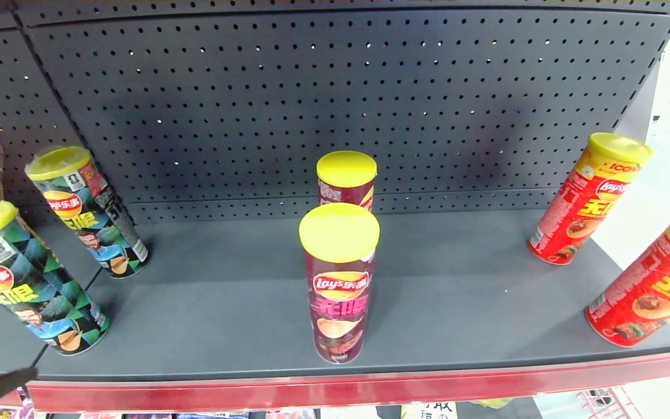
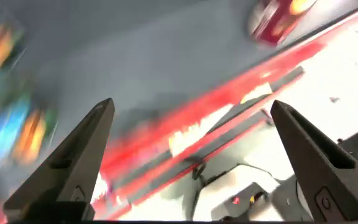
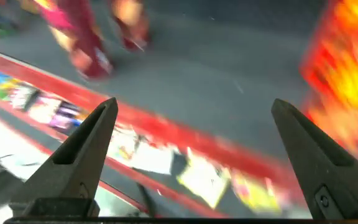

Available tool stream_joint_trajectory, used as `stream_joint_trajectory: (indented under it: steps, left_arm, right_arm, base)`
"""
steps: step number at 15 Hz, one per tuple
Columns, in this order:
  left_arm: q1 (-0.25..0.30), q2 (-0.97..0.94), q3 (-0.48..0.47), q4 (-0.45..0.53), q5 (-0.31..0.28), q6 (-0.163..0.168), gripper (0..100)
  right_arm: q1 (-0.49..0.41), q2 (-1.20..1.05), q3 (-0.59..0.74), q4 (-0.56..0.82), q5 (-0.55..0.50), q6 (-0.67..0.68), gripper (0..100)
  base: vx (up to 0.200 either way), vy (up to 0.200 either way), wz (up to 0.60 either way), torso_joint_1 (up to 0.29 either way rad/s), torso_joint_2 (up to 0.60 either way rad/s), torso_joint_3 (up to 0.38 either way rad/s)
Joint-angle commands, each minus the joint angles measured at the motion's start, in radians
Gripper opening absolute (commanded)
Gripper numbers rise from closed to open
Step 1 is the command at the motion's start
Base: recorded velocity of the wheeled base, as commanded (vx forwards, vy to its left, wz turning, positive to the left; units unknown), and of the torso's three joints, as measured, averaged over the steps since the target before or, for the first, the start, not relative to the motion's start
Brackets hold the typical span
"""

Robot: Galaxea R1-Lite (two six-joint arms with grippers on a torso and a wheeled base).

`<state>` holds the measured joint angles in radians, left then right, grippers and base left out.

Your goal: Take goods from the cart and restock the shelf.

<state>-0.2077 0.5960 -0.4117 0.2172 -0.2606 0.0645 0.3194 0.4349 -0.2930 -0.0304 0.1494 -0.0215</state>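
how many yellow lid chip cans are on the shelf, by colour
green cans: 2
maroon cans: 2
red cans: 2
total: 6

On the front maroon can [image 1: 339, 285] stands a round red-and-yellow logo with white letters, with big pink characters under it. The near green can [image 1: 27, 279] and the far green can [image 1: 88, 212] carry the same logo, yellow characters and a small white square label. The near red can [image 1: 655, 279] and the far red can [image 1: 588, 198] show the logo and yellow characters. Under the shelf edge [image 1: 358, 387] a white paper [image 1: 431, 410] bears black characters, cut off.
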Motion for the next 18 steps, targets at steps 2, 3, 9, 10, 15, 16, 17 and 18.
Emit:
stream_joint_trajectory:
  steps: [2,3,9,10,15,16,17,18]
  left_arm:
    - [0.054,-0.486,0.1,0.309,0.284,-0.1,100]
    - [0.068,-0.501,0.139,0.306,0.348,-0.133,100]
    - [0.24,-0.495,0.156,0.26,0.397,-0.235,100]
    - [0.349,-0.469,0.156,0.26,0.394,-0.238,100]
    - [0.402,-0.501,0.272,0.011,0.103,-0.17,100]
    - [0.401,-0.502,0.33,-0.102,0.021,-0.118,100]
    - [0.399,-0.502,0.332,-0.102,0.018,-0.091,100]
    - [0.399,-0.502,0.335,-0.102,0.041,-0.078,100]
  right_arm:
    - [-0.178,-0.326,-0.034,0.411,-0.14,0.017,100]
    - [-0.204,-0.335,-0.014,0.423,-0.168,0.038,100]
    - [-0.26,-0.297,0.152,0.271,-0.329,0.052,100]
    - [-0.29,-0.271,0.155,0.267,-0.324,0.052,100]
    - [-0.299,-0.387,0.172,0.244,-0.155,0.041,100]
    - [-0.316,-0.433,0.179,0.219,-0.063,0.0,100]
    - [-0.316,-0.433,0.187,0.21,-0.053,-0.021,100]
    - [-0.316,-0.433,0.216,0.147,-0.073,-0.057,100]
  base:
    - [0.0,0.0,0.0,0.0,0.0,0.0]
    - [0.0,0.0,0.0,0.0,0.0,0.0]
    - [0.0,0.0,0.0,0.0,0.0,0.0]
    - [0.0,0.0,0.0,0.0,0.0,0.0]
    - [0.0,0.0,0.0,0.0,0.0,0.0]
    - [0.0,0.0,0.0,0.0,0.0,0.0]
    - [0.0,0.0,0.0,0.0,0.0,0.0]
    - [0.0,0.0,0.0,0.0,0.0,0.0]
